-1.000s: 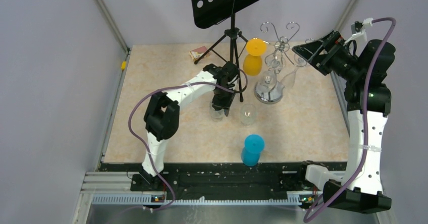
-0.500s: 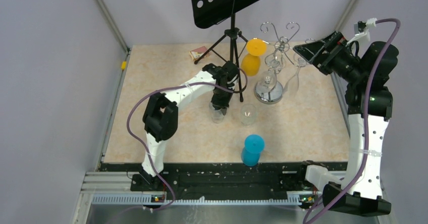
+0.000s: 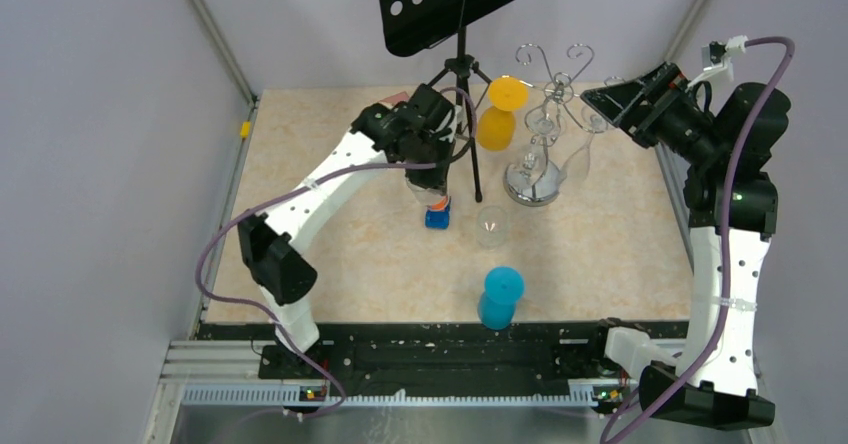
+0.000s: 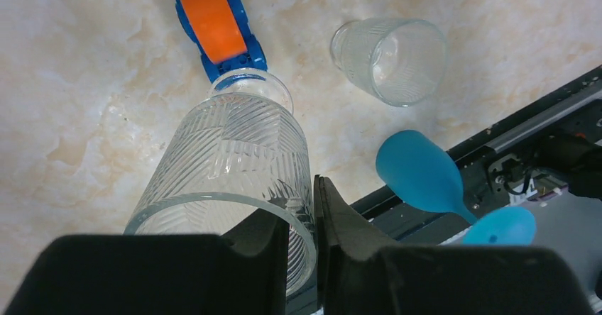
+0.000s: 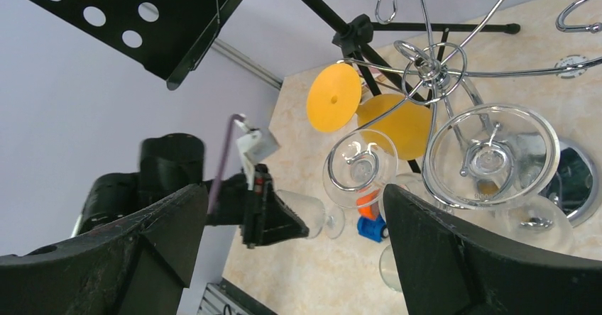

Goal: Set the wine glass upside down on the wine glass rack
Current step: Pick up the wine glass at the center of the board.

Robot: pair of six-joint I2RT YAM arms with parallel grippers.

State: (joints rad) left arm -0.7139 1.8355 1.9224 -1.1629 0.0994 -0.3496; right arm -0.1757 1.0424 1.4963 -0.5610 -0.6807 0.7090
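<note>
On the rack (image 3: 532,179), two clear glasses (image 5: 490,155)

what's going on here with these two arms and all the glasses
The left gripper pinches the rim of a clear wine glass, tilted above the table near a blue-and-orange toy. The right gripper hangs open beside the wine glass rack, where an orange glass and clear ones already hang upside down.
</note>
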